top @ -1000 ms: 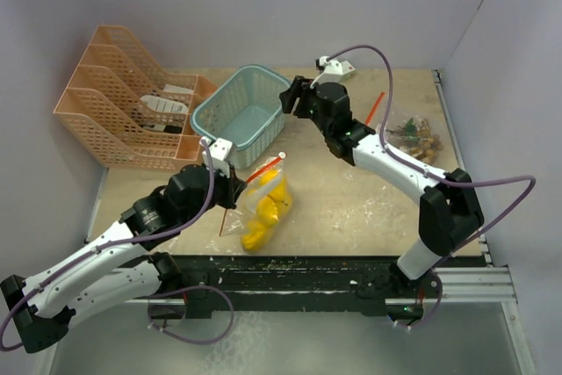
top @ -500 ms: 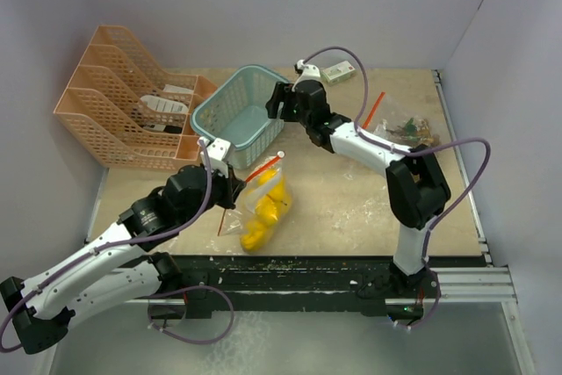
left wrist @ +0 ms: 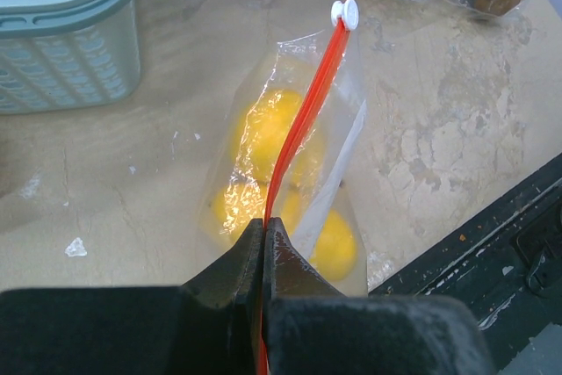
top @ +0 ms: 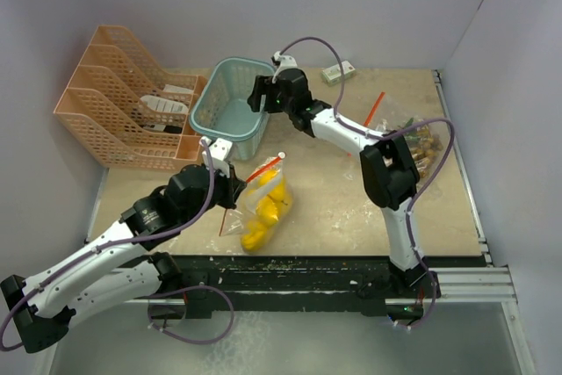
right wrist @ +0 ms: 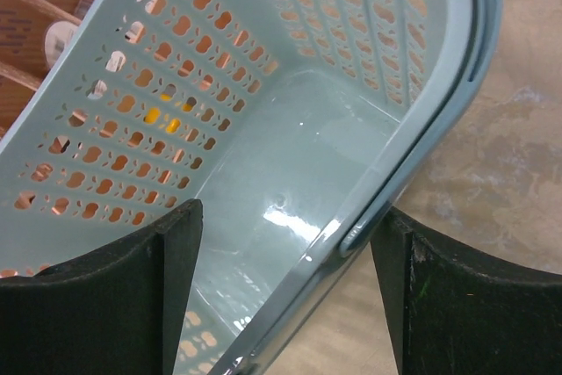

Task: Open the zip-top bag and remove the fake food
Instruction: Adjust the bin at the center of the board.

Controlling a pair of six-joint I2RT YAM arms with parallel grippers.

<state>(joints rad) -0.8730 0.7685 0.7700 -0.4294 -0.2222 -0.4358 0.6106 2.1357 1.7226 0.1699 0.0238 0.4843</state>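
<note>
Opening step: the left pincer [left wrist: 263, 233] is clamping the clear zip-top bag [left wrist: 351, 129] by its red seal strip [left wrist: 303, 120]. The glossy yellow plastic fruits [left wrist: 255, 133] are sitting inside it, just beside the teal perforated plastic basket [right wrist: 263, 59]. The right pincer [right wrist: 285, 243] is gaping wide across the basket's rim, probably needing the white slider [left wrist: 344, 12] next.

The top camera looks down from high behind the arms at the teal perforated plastic basket [top: 230, 110]. The left wrist camera sees the basket's wall [left wrist: 61, 37] from low nearby. The right wrist camera looks closely inside the basket [right wrist: 307, 155].
</note>
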